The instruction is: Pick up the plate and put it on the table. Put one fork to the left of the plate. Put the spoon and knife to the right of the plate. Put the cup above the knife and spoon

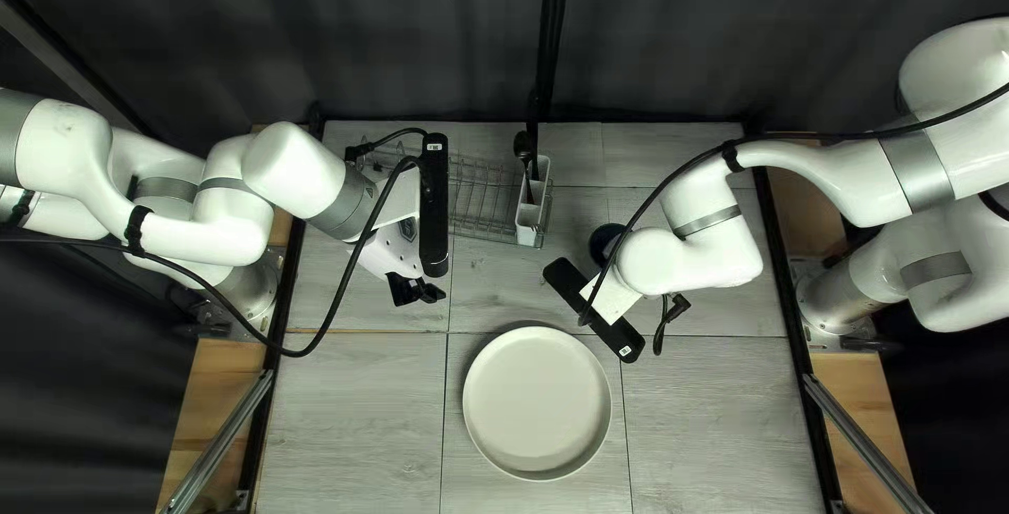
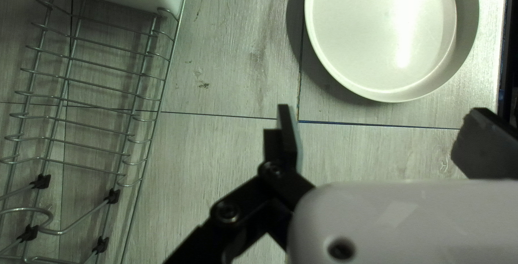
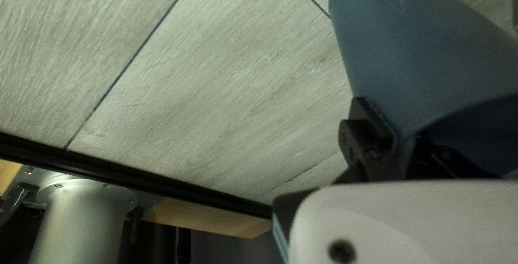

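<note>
While the broad grey wood-grain table (image 1: 352,409) lay beneath both arms, a silver wire rack (image 1: 478,199) stood toward its far edge. A round off-white plate (image 1: 536,401) rested nearer the front, apart from the rack. A white plastic holder (image 1: 529,222) at the rack's end held dark utensils (image 1: 522,144). The right gripper (image 1: 612,300) pinched the wall of a blue-grey cylindrical cup (image 3: 410,42), while the left gripper (image 1: 415,290) had its fingers spread, holding nothing.
</note>
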Tool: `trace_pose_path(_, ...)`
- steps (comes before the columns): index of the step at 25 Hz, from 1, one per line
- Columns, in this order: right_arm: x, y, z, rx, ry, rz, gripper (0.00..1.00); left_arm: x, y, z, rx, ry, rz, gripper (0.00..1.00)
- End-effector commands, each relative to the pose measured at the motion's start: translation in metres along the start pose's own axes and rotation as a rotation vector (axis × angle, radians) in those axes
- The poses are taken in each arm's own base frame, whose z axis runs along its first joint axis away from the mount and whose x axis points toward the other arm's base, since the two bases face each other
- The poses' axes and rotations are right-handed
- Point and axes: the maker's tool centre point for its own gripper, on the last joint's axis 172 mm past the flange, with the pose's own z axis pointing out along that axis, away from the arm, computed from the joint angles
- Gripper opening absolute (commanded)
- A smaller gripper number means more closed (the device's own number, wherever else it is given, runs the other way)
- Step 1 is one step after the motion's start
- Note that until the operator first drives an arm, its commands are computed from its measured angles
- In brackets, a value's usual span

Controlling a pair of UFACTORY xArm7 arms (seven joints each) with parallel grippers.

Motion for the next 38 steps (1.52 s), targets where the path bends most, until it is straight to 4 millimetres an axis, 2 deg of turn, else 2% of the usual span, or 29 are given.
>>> trace_pose_path(1,-0.002,0.001,-0.002,0.004,0.003,0.001,1.0,0.0,0.0,0.0,0.0,0.0,0.0,1.0)
trace_pose_path(5,-0.008,0.004,-0.018,-0.009,-0.006,0.032,1.0,0.0,0.0,0.0,0.0,0.0,0.0,1.0)
trace_pose_path(7,-0.015,0.007,-0.035,-0.027,-0.004,0.064,1.0,0.0,0.0,0.0,0.0,0.0,0.0,1.0)
trace_pose_path(11,-0.035,0.016,-0.063,-0.075,0.007,0.15,1.0,0.0,0.0,0.0,0.0,0.0,0.0,1.0)
trace_pose_path(15,-0.055,0.027,-0.075,-0.107,0.05,0.196,1.0,0.0,0.0,0.0,0.0,0.0,0.0,1.0)
trace_pose_path(18,-0.092,0.036,-0.09,-0.119,0.114,0.233,1.0,0.0,0.0,0.0,0.0,0.0,0.0,1.0)
trace_pose_path(20,-0.108,0.036,-0.099,-0.12,0.15,0.256,1.0,0.0,0.0,0.0,0.0,0.0,0.0,1.0)
trace_pose_path(26,-0.172,0.033,-0.123,-0.076,0.243,0.399,1.0,0.0,0.0,0.0,0.0,0.0,0.0,1.0)
trace_pose_path(28,-0.191,0.025,-0.127,-0.061,0.26,0.44,1.0,0.0,0.0,0.0,0.0,0.0,0.0,1.0)
trace_pose_path(38,-0.193,0.022,-0.127,-0.058,0.266,0.441,1.0,0.0,0.0,0.0,0.0,0.0,0.0,1.0)
